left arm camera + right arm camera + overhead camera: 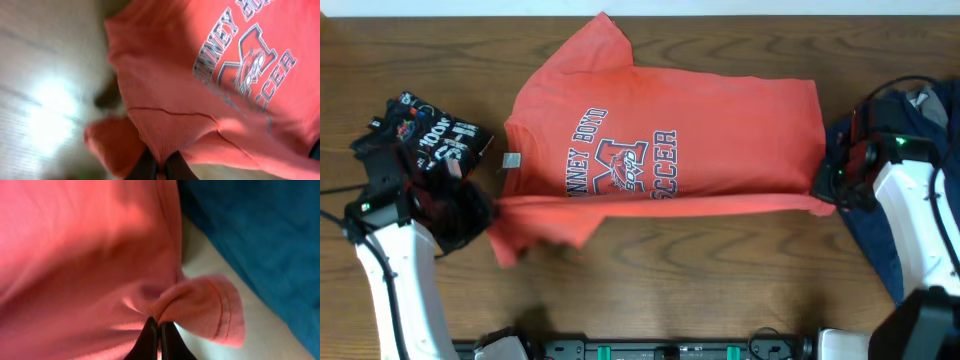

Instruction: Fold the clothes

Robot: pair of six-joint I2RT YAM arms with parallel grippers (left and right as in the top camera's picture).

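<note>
The orange-red T-shirt (660,130) lies chest-up in the middle of the table, white-and-navy lettering showing, collar to the left. Its near edge is lifted into a fold along the front. My left gripper (480,212) is shut on the shirt's shoulder end by the near sleeve, as the left wrist view (161,167) shows. My right gripper (825,195) is shut on the hem corner, also in the right wrist view (159,330). A black white-printed garment (435,135) lies folded at the left. A navy garment (920,150) lies at the right, under my right arm.
The wooden table (720,290) shows bare in front of the shirt. A dark strip with green parts (660,350) runs along the front edge.
</note>
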